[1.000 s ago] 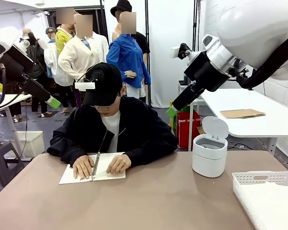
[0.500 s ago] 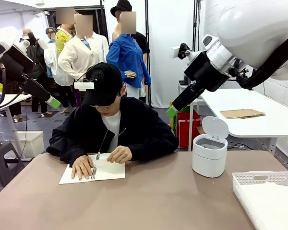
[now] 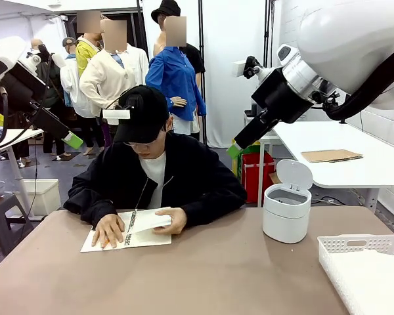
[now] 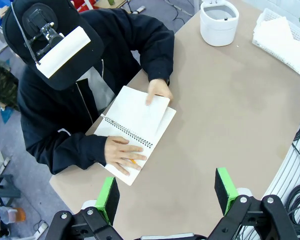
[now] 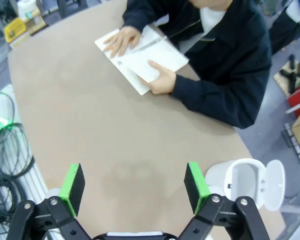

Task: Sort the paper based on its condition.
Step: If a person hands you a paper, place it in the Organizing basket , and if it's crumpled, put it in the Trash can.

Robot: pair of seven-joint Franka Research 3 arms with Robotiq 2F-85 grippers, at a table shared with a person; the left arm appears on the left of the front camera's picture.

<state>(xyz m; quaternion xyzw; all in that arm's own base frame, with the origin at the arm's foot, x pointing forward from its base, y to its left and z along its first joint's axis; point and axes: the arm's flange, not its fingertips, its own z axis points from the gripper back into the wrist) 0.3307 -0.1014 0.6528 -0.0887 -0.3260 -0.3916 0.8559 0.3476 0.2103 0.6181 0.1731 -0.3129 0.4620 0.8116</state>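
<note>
One person [image 3: 159, 178], one desk [image 3: 217, 279], one spiral notebook [image 3: 144, 238], one raised sheet of paper [image 3: 148, 220], one white bin [image 3: 286, 215], one white basket [image 3: 356, 243], two tools, left tool [image 4: 166, 189], right tool [image 5: 134, 181].

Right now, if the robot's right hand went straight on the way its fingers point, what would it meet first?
Most likely bare tabletop. The right hand, open, looks down on a bare stretch between the notebook and the white bin. Depth is hard to judge, but nothing stands in between.

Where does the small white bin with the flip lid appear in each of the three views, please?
Front view: bin right of centre, on the table.
Left wrist view: bin at top edge, right of centre.
Right wrist view: bin bottom right, lid open.
Shared landmark: the notebook under the person's hands.
</note>
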